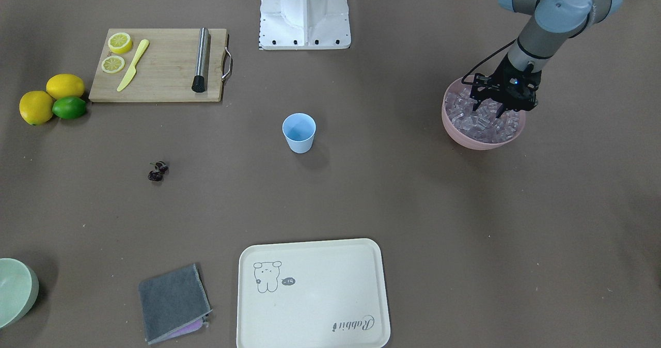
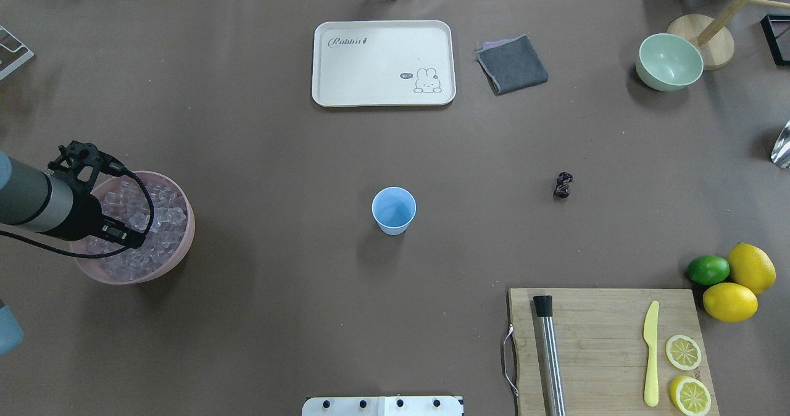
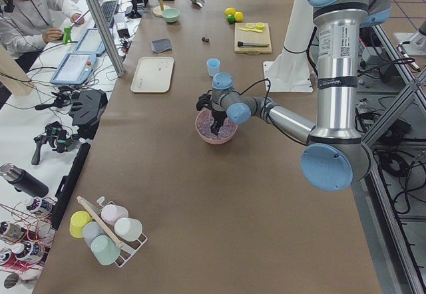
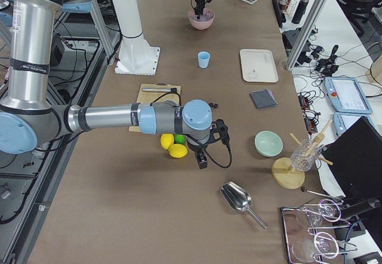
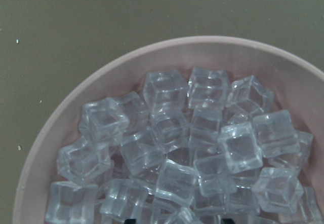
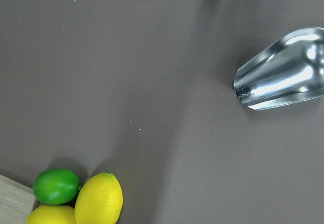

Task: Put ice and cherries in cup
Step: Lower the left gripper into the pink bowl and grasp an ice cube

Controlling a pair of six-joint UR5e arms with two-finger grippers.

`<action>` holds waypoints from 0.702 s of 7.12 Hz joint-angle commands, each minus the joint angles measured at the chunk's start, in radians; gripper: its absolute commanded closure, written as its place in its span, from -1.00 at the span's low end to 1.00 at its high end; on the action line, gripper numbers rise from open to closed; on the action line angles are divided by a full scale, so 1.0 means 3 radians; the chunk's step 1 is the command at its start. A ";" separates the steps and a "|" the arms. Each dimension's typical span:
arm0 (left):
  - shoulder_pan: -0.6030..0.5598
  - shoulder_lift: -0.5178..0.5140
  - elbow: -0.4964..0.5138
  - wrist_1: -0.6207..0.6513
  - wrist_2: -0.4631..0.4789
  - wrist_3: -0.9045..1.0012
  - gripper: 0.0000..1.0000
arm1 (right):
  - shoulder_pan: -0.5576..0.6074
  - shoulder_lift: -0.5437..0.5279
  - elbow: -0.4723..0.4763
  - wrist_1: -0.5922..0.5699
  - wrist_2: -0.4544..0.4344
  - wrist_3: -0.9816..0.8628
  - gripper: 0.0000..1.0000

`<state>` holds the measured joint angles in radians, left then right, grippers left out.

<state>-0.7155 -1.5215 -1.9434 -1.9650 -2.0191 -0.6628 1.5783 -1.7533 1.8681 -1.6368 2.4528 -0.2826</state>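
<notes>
Ice [image 1: 485, 125] fills the pink bowl [image 1: 466, 138] in the front view, left gripper [image 1: 508, 109] dipped into it; cup [image 1: 299, 132] sits mid-table, cherries [image 1: 157, 171] off alone. Left wrist view: jaws wide apart, gripping nothing. Right side view: right gripper [image 4: 202, 159] near the lemons [image 4: 177, 150], can't tell if it's open.

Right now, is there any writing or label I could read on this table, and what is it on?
"Rabbit": script in the cream tray's corner.
"hi~": speech bubble beside the tray's bunny drawing.
Left arm's sticker: too small to read.
</notes>
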 commanded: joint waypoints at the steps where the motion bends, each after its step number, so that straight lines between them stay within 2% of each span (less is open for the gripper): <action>1: 0.0018 0.0004 0.0005 0.0000 0.0001 -0.0005 -0.19 | 0.0001 -0.0005 -0.0004 0.0000 0.0005 0.0006 -1.00; 2: 0.0018 0.0004 0.0005 0.0000 0.0001 -0.0005 -0.15 | 0.0001 -0.0010 0.0001 0.0000 0.0010 0.0006 -1.00; 3: 0.0043 0.0009 0.0010 0.0000 0.0001 -0.0005 -0.02 | 0.0001 -0.0031 0.0001 0.0000 0.0061 0.0006 -1.00; 4: 0.0048 0.0015 0.0005 0.0000 0.0001 -0.0010 0.57 | 0.0001 -0.0036 0.0001 0.0000 0.0061 0.0006 -1.00; 5: 0.0048 0.0015 0.0000 0.0000 0.0001 -0.0010 1.00 | 0.0001 -0.0046 0.0006 0.0000 0.0061 0.0006 -1.00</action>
<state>-0.7022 -1.5180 -1.9420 -1.9651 -2.0189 -0.6652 1.5785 -1.7635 1.8688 -1.6368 2.4693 -0.2807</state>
